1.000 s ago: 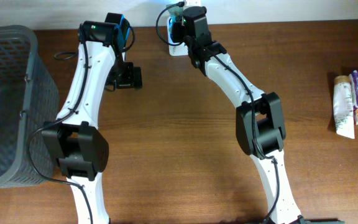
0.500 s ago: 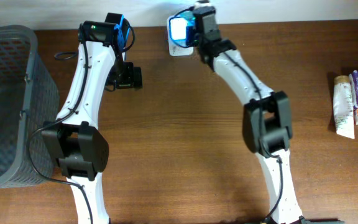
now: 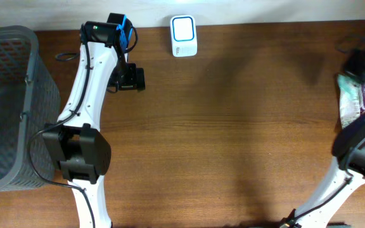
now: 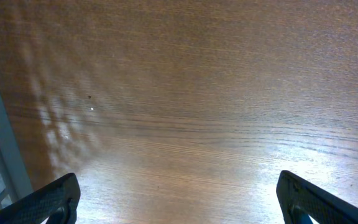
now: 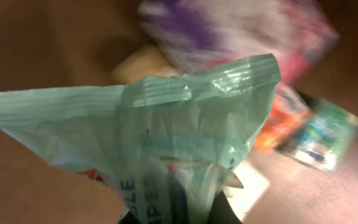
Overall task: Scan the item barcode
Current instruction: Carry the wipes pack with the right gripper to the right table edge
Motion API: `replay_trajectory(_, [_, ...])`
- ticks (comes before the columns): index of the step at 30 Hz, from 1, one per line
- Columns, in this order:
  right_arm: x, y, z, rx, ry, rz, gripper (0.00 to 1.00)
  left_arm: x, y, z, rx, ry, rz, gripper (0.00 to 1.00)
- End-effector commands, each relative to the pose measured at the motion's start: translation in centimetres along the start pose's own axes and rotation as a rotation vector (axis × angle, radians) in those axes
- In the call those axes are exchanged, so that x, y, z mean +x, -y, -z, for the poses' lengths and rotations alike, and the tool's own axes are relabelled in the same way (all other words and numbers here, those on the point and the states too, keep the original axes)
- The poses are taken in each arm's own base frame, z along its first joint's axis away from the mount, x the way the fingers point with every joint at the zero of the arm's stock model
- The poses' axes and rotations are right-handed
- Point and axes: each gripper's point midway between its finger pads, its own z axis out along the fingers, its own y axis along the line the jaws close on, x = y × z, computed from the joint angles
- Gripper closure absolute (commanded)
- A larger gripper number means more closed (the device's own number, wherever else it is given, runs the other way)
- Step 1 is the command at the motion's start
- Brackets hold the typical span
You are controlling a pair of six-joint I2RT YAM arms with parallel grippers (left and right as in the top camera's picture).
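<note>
Now my right gripper (image 5: 169,214) has swung from the scanner (image 3: 184,36) to the table's (image 3: 233,139) right edge, clamped on the green packet (image 5: 166,137) above the other items (image 5: 303,134); packet's long axis runs straight out from my jaws, crimped end foremost; my left gripper (image 4: 179,205) stands wide apart

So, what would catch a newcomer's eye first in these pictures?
The pale green packet fills the right wrist view, pinched in the shut right hand over blurred colourful packs at the right edge of the table. A white scanner lies at the far edge, and a grey basket stands far left.
</note>
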Motion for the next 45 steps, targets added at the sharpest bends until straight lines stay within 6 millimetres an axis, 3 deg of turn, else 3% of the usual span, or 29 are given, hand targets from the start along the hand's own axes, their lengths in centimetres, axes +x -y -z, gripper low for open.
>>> replay_trajectory(1, [-0.1,6.6,-0.6,0.071,-0.044,-0.145,0.96,0.0,-0.3,0.2,-0.004,0.004,0.018,0.01])
replay_trajectory(3, [0.5,10.4,-1.5,0.102,-0.088,-0.211,0.95,0.0,-0.3,0.2,-0.004,0.005,0.018,0.01])
replay_trajectory(5, [1.4,11.9,-2.6,0.11,-0.124,-0.239,0.85,-0.1,-0.6,0.1,-0.004,0.004,0.026,0.01])
replay_trajectory(7, [2.2,11.8,-3.7,0.075,-0.153,-0.254,0.84,0.0,-0.5,0.2,-0.004,0.004,0.023,0.01])
replay_trajectory(8, [2.5,11.8,-4.1,0.077,-0.161,-0.253,0.77,0.0,-0.5,0.2,-0.004,0.004,0.023,0.01])
replay_trajectory(10, [3.0,11.7,-4.5,0.079,-0.176,-0.25,0.41,0.0,-0.5,0.2,-0.004,0.004,0.023,0.01])
replay_trajectory(13, [3.6,10.5,-4.3,0.011,-0.214,-0.252,0.28,0.0,-0.5,0.2,-0.004,0.004,0.023,0.01])
replay_trajectory(15, [3.9,8.7,-2.9,-0.103,-0.235,-0.262,0.29,0.0,-0.5,0.2,-0.004,0.004,0.023,0.01])
replay_trajectory(16, [3.9,8.5,-1.5,-0.129,-0.225,-0.265,0.29,0.0,-0.5,0.2,-0.004,0.004,0.023,0.01])
replay_trajectory(18, [3.8,7.8,3.0,-0.217,-0.186,-0.273,0.27,0.0,-0.5,0.2,-0.004,0.004,0.024,0.01])
replay_trajectory(21, [5.8,6.3,12.0,-0.383,-0.117,-0.174,0.25,0.0,-0.5,0.2,-0.004,0.004,0.023,0.01])
replay_trajectory(25, [10.7,4.5,23.1,-0.454,0.056,-0.013,0.22,0.0,-0.5,0.2,-0.004,0.004,0.023,0.01])
replay_trajectory(26, [12.1,3.5,25.4,-0.483,0.103,0.042,0.18,0.0,-0.5,0.2,-0.004,0.004,0.022,0.01])
replay_trajectory(27, [15.0,2.1,28.2,-0.523,0.163,0.159,0.03,0.0,-0.5,0.2,-0.004,0.004,0.023,0.01])
replay_trajectory(30, [20.8,1.3,30.9,-0.559,0.219,0.307,0.01,0.0,-0.5,0.2,-0.004,0.004,0.023,0.01])
replay_trajectory(32, [25.6,2.1,30.9,-0.59,0.203,0.378,0.01,-0.1,-0.6,0.1,-0.004,0.004,0.026,0.01])
replay_trajectory(34, [29.5,3.6,29.7,-0.595,0.153,0.396,0.01,0.0,-0.5,0.2,-0.004,0.004,0.022,0.01])
replay_trajectory(37, [33.3,5.0,28.0,-0.603,0.099,0.395,0.01,-0.1,-0.6,0.2,-0.004,0.004,0.025,0.01])
replay_trajectory(45, [33.5,5.5,27.3,-0.573,0.108,0.405,0.01,-0.1,-0.6,0.2,-0.004,0.004,0.025,0.01])
